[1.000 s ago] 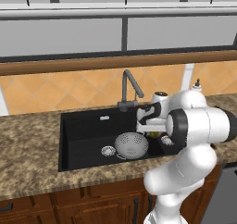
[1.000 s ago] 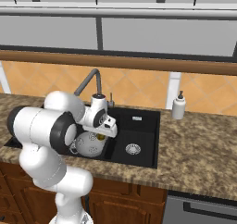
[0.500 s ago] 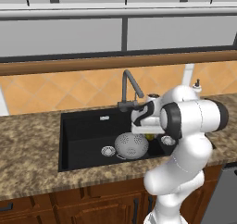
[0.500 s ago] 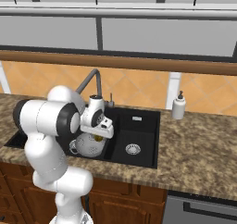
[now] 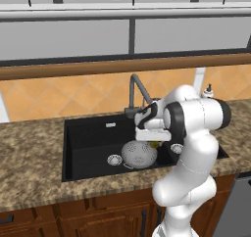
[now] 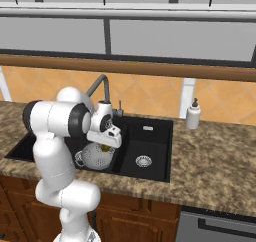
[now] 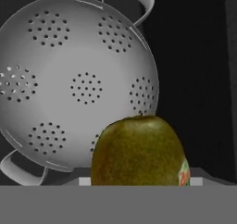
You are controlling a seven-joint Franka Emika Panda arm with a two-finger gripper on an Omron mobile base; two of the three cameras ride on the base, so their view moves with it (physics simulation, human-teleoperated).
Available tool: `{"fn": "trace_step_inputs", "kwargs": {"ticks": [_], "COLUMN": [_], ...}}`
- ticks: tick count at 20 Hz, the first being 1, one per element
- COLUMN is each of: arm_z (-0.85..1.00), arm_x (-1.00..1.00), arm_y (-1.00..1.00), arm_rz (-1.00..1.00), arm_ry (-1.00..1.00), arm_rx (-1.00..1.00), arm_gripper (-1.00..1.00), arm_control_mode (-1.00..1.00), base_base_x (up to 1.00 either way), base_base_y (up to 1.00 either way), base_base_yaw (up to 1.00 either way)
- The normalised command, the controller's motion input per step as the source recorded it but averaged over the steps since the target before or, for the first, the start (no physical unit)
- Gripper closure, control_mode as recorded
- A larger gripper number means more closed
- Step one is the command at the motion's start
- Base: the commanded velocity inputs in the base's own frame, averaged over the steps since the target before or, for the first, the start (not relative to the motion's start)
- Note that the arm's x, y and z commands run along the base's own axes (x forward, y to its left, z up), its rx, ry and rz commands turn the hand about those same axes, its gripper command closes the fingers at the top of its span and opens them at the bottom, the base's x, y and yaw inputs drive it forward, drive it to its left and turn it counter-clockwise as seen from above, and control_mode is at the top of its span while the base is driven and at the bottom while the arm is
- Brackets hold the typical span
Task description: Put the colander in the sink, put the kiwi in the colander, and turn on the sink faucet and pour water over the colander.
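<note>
With the colander already in the sink, your gripper holds the kiwi clamped just above it; release the kiwi, then operate the faucet.

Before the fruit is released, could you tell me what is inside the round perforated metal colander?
The colander's silver-grey bowl shows only its hole clusters. The greenish-brown kiwi, gripped above it, covers its lower right rim.
</note>
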Motion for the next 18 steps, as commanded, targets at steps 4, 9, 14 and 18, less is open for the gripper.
{"fn": "trace_step_inputs", "kwargs": {"ticks": [4, 9, 14, 18], "arm_z": [-0.2, -0.27, -0.16, -0.07], "arm_x": [0.0, -0.03, -0.06, 0.0], "arm_y": [0.13, 0.14, 0.21, 0.27], "arm_rz": [0.0, 0.0, 0.0, 0.0], "arm_ry": [-0.09, -0.15, -0.14, -0.04], "arm_rx": [0.0, 0.0, 0.0, 0.0], "arm_gripper": [1.0, 1.0, 1.0, 1.0], "arm_control_mode": [-1.0, -1.0, -1.0, -1.0], "base_base_x": [0.0, 0.0, 0.0, 0.0], "base_base_y": [0.0, 0.0, 0.0, 0.0], "base_base_yaw": [0.0, 0.0, 0.0, 0.0]}}
